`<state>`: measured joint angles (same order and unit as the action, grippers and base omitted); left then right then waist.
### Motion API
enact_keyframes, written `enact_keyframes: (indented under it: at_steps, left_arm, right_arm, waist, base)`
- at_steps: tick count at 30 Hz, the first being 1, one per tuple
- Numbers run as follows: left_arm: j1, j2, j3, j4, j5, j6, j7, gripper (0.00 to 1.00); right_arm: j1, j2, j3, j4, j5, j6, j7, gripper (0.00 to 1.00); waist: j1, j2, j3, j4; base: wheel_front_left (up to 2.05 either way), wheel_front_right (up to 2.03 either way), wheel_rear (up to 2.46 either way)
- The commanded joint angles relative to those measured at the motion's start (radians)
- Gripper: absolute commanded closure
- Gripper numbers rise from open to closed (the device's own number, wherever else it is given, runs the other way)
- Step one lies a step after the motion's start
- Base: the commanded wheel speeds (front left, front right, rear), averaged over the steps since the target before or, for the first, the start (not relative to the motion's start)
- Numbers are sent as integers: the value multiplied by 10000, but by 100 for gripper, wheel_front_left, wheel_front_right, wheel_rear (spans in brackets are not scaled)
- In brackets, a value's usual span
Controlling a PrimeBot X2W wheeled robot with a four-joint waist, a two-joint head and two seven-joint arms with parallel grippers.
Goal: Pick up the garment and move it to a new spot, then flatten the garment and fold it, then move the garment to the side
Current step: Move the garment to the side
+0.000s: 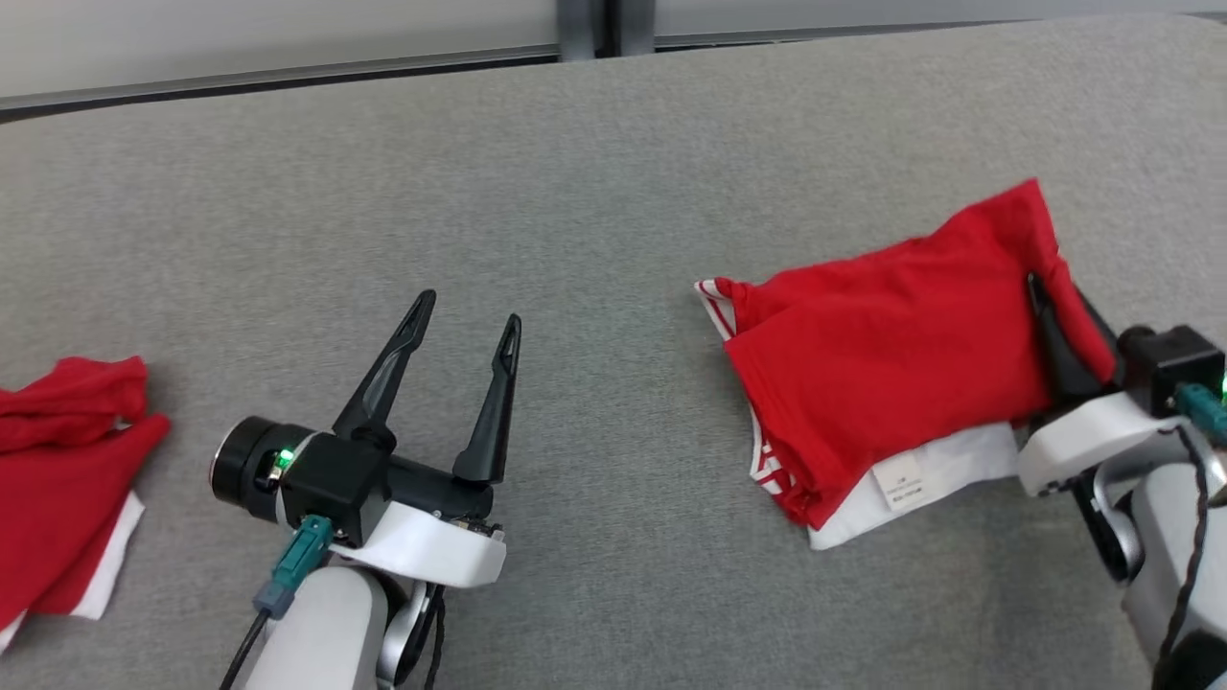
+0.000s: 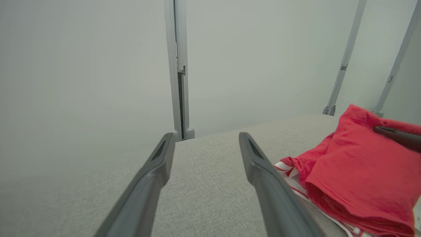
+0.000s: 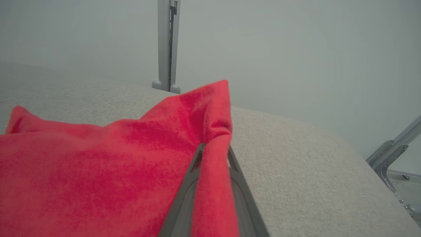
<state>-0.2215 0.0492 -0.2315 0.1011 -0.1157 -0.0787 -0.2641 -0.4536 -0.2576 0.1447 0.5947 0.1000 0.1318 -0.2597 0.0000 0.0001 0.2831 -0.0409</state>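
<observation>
The garment is red with white trim and a white label, folded on the grey table at the right of the head view. My right gripper is shut on its right edge, the cloth pinched between both fingers. In the right wrist view the red garment bunches up around my right gripper. My left gripper hovers open over bare table to the garment's left, holding nothing. The left wrist view shows my left gripper open, the garment at its right, and a dark finger of the other arm on the cloth.
Another red and white cloth lies at the table's left edge. The grey padded table stretches wide between and behind the two arms. A pale wall and metal posts stand beyond the far edge.
</observation>
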Motion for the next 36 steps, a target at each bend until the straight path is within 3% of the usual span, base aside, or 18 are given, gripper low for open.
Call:
enact_keyframes:
  at_steps: [1,5,10,24,25,26,36]
  left_arm:
    - [-404,120,-94,-208,307,-99,1,0]
    - [-987,360,-406,-495,701,-269,1,0]
    - [-1791,747,-989,-764,1198,-391,1,0]
    - [-2692,1121,-2152,-1028,1262,-505,1,0]
    - [-2679,1132,-2188,-1012,1237,-506,1,0]
    - [-2685,1141,-2211,-967,1209,-508,1,0]
    - [-2371,817,-1839,-772,673,-153,1,0]
  right_arm:
    - [-652,-566,377,-199,-184,-22,-67,100]
    - [-1605,-1578,851,-235,-137,-22,-59,100]
    - [-2658,-2579,737,210,101,-23,-41,100]
    - [-4055,-3449,-261,2036,-68,-24,-68,100]
    - [-4048,-3424,-324,2088,-112,-22,-67,78]
    - [-4042,-3412,-379,2080,-190,-22,-67,0]
    - [-3121,-2774,-1506,732,-553,-22,-57,0]
  waist:
    - [0,-1,697,-950]
    - [0,-1,1496,-1662]
    - [0,-1,2428,-2247]
    - [0,-1,3522,-2331]
    - [0,-1,3524,-2294]
    - [0,-1,3509,-2252]
    - [0,-1,2269,-1543]
  base:
    - [0,0,0]
    - [0,0,0]
    - [0,0,0]
    - [0,0,0]
    - [0,0,0]
    - [0,0,0]
    - [0,0,0]
